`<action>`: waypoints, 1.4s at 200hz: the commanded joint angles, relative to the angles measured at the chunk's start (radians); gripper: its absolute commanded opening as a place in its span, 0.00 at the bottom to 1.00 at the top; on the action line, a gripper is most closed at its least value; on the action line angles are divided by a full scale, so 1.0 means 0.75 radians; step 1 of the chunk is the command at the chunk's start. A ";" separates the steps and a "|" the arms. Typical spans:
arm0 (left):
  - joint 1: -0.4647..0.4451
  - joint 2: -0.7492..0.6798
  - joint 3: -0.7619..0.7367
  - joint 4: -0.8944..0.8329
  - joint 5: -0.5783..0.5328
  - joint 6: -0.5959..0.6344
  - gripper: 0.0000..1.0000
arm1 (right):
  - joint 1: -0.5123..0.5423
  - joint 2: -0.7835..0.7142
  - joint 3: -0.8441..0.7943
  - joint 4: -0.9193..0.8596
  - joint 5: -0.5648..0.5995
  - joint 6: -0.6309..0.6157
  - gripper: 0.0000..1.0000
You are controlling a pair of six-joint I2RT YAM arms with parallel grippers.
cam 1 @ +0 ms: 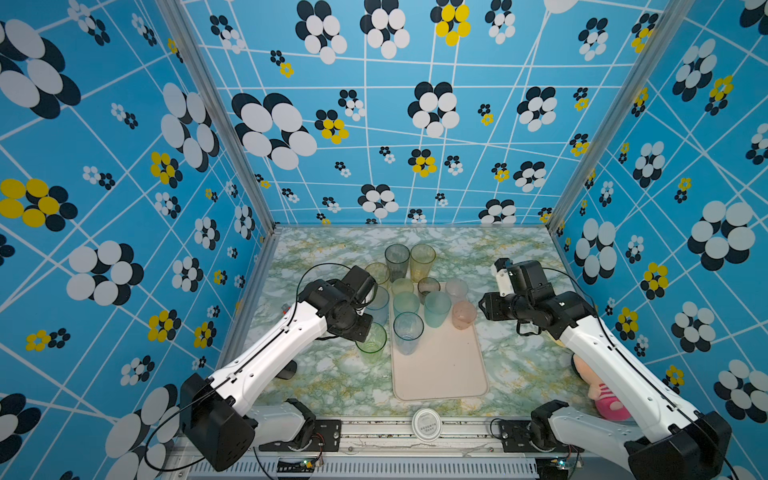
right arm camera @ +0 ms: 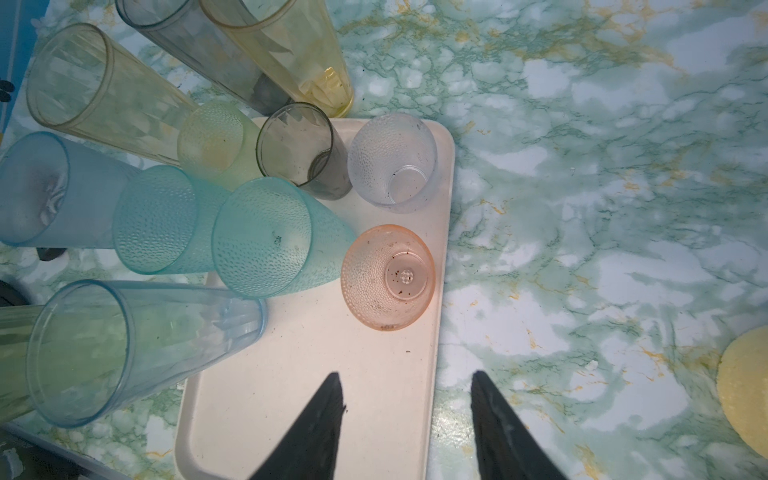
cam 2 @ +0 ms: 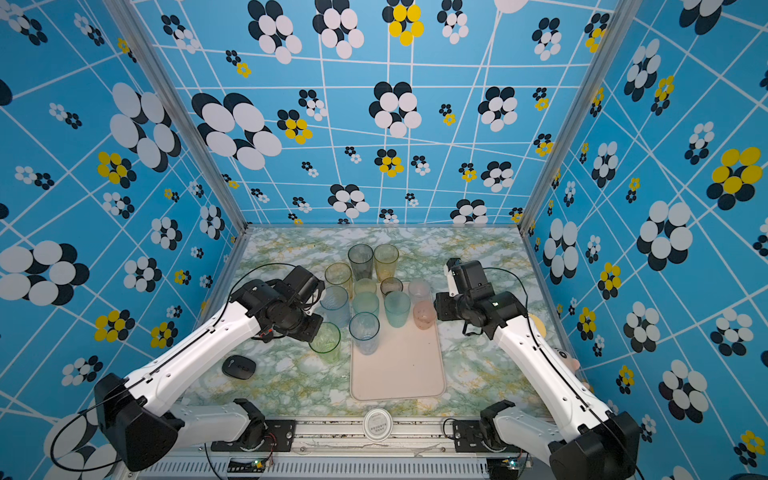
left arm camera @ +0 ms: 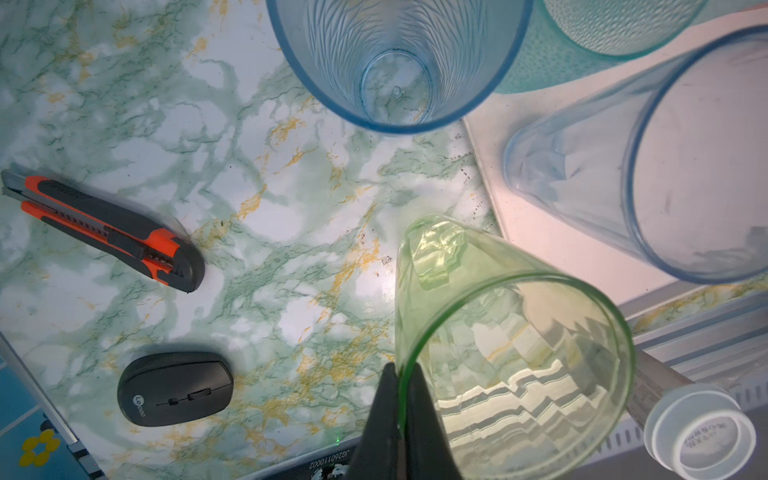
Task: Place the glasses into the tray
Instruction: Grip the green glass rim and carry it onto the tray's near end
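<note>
My left gripper [left arm camera: 401, 370] is shut on the rim of a green glass [left arm camera: 515, 353], one finger inside and one outside. That green glass [cam 1: 371, 338] is upright just left of the cream-pink tray [cam 1: 440, 374]. Whether its base touches the table I cannot tell. Several glasses stand at the tray's far end, among them a blue one [cam 1: 408, 328], a teal one [cam 1: 437, 307], a pink one [cam 1: 464, 313] and a clear one [cam 1: 456, 289]. Tall grey [cam 1: 397, 255] and amber [cam 1: 422, 255] glasses stand on the table beyond it. My right gripper [right arm camera: 405, 376] is open and empty above the tray's [right arm camera: 291, 395] right edge.
A black mouse [cam 2: 239, 367] and an orange box cutter [left arm camera: 104, 226] lie on the marble table left of the green glass. A round white lid [cam 1: 427, 424] sits on the front rail. A pink plush toy [cam 1: 602, 395] and a yellow disc [right arm camera: 748, 386] lie at the right.
</note>
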 commanded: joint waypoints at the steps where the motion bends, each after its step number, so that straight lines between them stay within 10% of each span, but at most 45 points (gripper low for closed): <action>1: -0.048 -0.077 -0.031 -0.057 0.079 -0.064 0.00 | -0.007 -0.035 -0.026 0.009 -0.031 0.000 0.52; 116: -0.410 0.168 0.185 0.003 0.054 -0.111 0.00 | -0.008 -0.028 0.012 -0.013 -0.060 0.006 0.52; 280: -0.464 0.372 0.216 0.077 0.029 -0.074 0.00 | -0.007 -0.011 0.015 -0.032 -0.056 -0.031 0.52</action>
